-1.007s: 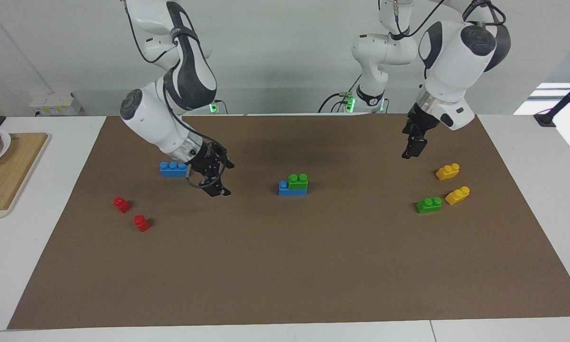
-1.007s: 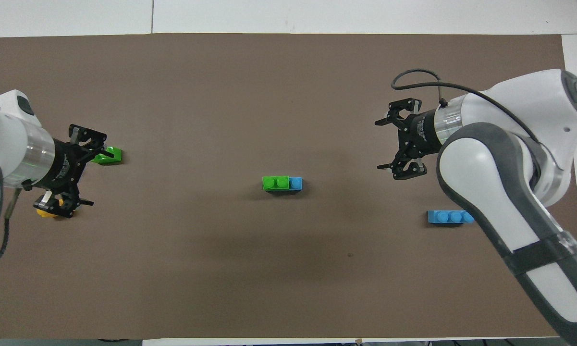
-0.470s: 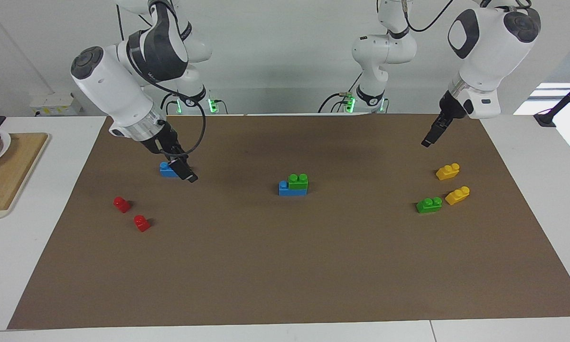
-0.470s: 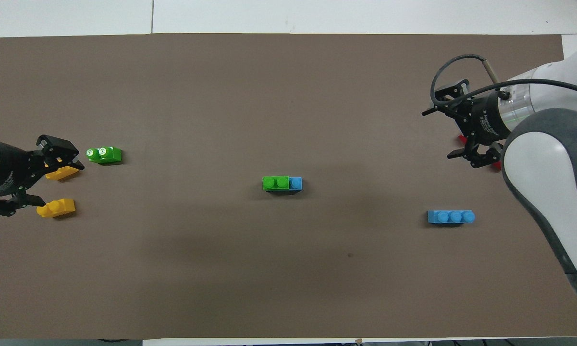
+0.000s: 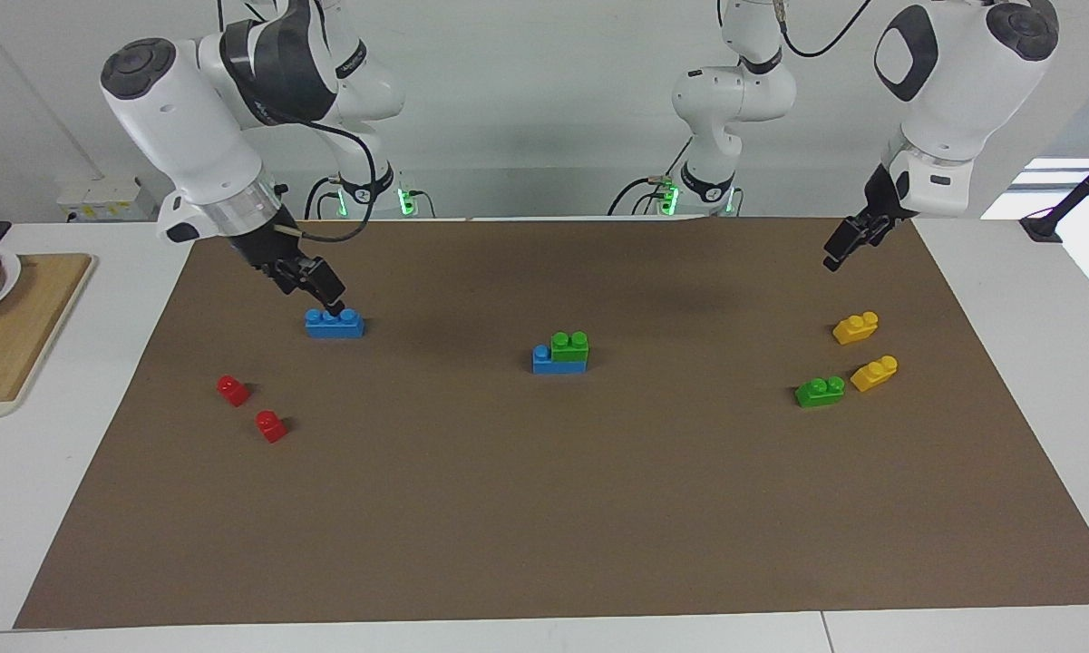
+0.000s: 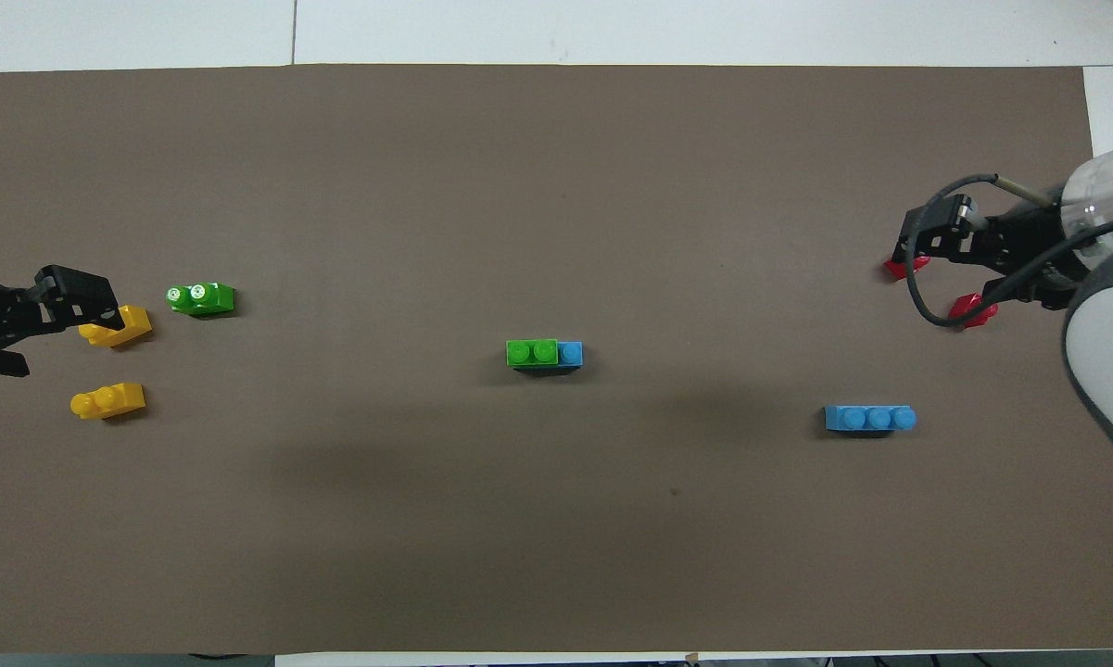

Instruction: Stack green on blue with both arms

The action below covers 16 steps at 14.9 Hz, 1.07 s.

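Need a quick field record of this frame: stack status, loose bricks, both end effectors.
stack: green brick seated on blue brick, mid-mat, one blue stud uncovered
loose blue brick: toward the right arm's end
loose green brick: toward the left arm's end, beside two yellow bricks
red bricks: two, right arm's end
right end effector: raised, holds nothing
left end effector: raised, holds nothing

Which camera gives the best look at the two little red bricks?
The facing view: both red bricks sit in the open on the brown mat. In the overhead view the right claw partly covers them, leaving only red slivers.
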Motion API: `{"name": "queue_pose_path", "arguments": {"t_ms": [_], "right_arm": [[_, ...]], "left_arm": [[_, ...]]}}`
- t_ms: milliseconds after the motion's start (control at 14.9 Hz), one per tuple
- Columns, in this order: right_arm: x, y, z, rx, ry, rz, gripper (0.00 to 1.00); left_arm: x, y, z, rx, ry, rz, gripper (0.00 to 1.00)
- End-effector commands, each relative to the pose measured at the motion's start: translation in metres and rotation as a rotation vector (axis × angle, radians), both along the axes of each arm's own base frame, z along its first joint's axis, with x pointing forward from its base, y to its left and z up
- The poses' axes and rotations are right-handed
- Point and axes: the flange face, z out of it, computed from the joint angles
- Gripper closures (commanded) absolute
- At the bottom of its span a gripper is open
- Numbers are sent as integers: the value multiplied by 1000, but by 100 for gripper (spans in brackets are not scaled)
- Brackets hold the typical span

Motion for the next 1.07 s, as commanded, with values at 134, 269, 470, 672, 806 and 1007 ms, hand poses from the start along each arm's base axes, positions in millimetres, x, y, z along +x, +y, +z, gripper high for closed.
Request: {"name": "queue_pose_path", "arguments": {"t_ms": [134,269,470,672,806,1007], "right_arm": [[-7,-19,13,-87,-17,266,0],[-9,-18,14,-86,0,273,0],[-10,-21,15,-91,5,268,0],[-10,-25,15,-111,8,269,0],[-10,-25,15,-136,13,276,0],[-10,-27,15,-141,14,272,0]], "left_arm": [[34,3,1,17,90,-122,0],[35,2,0,9,76,-162,0],[31,0,-9,3,39,-205,0],[35,2,-18,8,-53,-207,0],[32,3,-16,5,-50,-200,0],[31,2,-16,4,-44,-213,0]]}}
